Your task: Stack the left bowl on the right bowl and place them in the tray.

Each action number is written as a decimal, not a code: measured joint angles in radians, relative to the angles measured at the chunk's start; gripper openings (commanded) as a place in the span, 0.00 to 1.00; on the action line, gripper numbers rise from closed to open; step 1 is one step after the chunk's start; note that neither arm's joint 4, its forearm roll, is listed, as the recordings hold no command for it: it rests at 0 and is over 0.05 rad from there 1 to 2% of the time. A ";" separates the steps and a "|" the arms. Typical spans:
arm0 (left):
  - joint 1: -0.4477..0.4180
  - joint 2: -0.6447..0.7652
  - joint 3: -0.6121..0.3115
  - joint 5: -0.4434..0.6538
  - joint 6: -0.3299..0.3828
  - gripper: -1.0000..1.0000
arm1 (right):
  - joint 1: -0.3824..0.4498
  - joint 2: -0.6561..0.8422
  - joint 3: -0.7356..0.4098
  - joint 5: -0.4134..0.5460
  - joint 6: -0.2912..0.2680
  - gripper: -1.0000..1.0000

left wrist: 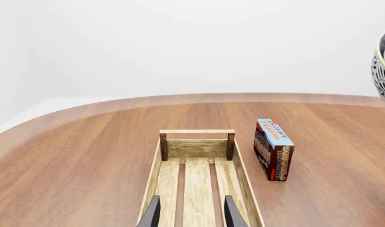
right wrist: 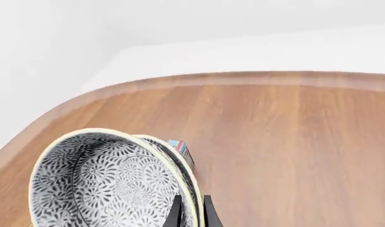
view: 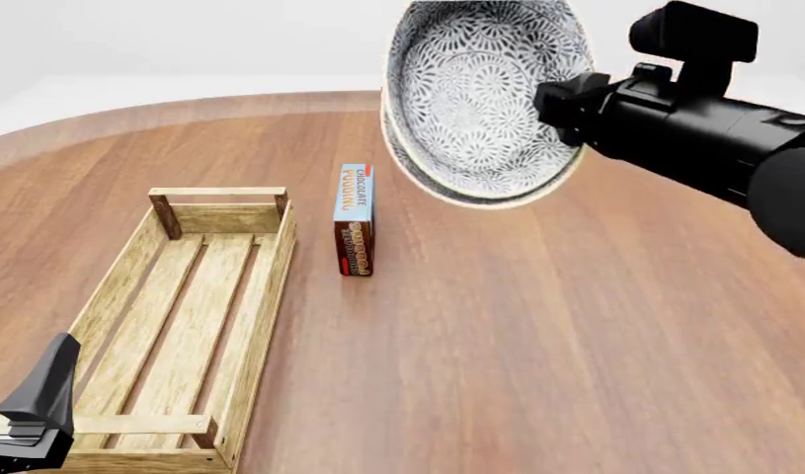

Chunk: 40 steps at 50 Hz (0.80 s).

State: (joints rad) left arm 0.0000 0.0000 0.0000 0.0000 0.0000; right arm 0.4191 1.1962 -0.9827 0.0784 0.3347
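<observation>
A: How far along is it?

B: The stacking looks done; the two patterned bowls sit nested one in the other, rims nearly flush, and the right end effector pinches their shared rim between its fingers; I judge only the placing remains.

A: Where are they, exactly?

B: In the air, tipped so the hollow faces the front camera, above the wooden surface and to the right of the chocolate pudding box; well apart from the tray, which holds nothing.

A: And the arms?

B: The right arm reaches in from the right, raised, wrist rolled; the left end effector hangs low over the tray's near end, fingers parted, grasping nothing; it should move off before the bowls come down.
</observation>
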 measured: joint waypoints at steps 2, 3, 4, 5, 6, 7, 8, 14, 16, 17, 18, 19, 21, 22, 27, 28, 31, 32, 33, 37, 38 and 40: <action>0.000 0.000 0.000 0.000 0.000 1.00 | 0.018 0.030 -0.040 0.008 -0.002 0.00; 0.000 0.000 0.000 0.000 0.000 1.00 | 0.027 0.045 -0.059 0.011 -0.002 0.00; 0.000 0.000 0.000 0.000 0.000 1.00 | 0.035 0.059 -0.077 0.014 -0.003 0.00; 0.000 0.000 0.000 0.000 0.000 1.00 | 0.043 0.073 -0.094 0.017 -0.003 0.00; 0.000 0.000 0.000 0.000 0.000 1.00 | 0.050 0.087 -0.111 0.019 -0.003 0.00; 0.000 0.000 0.000 0.000 0.000 1.00 | 0.059 0.101 -0.128 0.021 -0.002 0.00; 0.000 0.000 0.000 0.000 0.000 1.00 | 0.067 0.116 -0.144 0.023 -0.001 0.00; 0.000 0.000 0.000 0.000 0.000 1.00 | 0.120 0.202 -0.233 0.029 0.003 0.00; 0.000 0.000 0.000 0.000 0.000 1.00 | 0.138 0.229 -0.258 0.031 0.003 0.00; 0.000 0.000 0.000 0.000 0.000 1.00 | 0.146 0.242 -0.270 0.031 0.004 0.00; 0.000 0.000 0.000 0.000 0.000 1.00 | 0.154 0.255 -0.282 0.031 0.005 0.00; 0.000 0.000 0.000 0.000 0.000 1.00 | 0.162 0.268 -0.294 0.032 0.006 0.00; 0.000 0.000 0.000 0.000 0.000 1.00 | 0.177 0.293 -0.317 0.033 0.007 0.00; 0.000 0.000 0.000 0.000 0.000 1.00 | 0.184 0.306 -0.328 0.034 0.009 0.00; 0.000 0.000 0.000 0.000 0.000 1.00 | 0.217 0.365 -0.382 0.037 0.014 0.00; 0.000 0.000 0.000 0.000 0.000 1.00 | 0.223 0.376 -0.392 0.038 0.015 0.00; 0.000 0.000 0.000 0.000 0.000 1.00 | 0.240 0.412 -0.425 0.039 0.018 0.00; 0.000 0.000 0.000 0.000 0.000 1.00 | 0.246 0.424 -0.435 0.040 0.019 0.00; 0.000 0.000 0.000 0.000 0.000 1.00 | 0.253 0.435 -0.445 0.040 0.019 0.00; 0.000 0.000 0.000 0.000 0.000 1.00 | 0.277 0.480 -0.485 0.041 0.020 0.00; 0.000 0.000 0.000 0.000 0.000 1.00 | 0.282 0.491 -0.495 0.041 0.020 0.00; 0.000 0.000 0.000 0.000 0.000 1.00 | 0.293 0.513 -0.514 0.041 0.021 0.00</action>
State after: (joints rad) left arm 0.0000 0.0000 0.0000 0.0000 0.0000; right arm 0.7116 1.7088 -1.4971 0.1196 0.3554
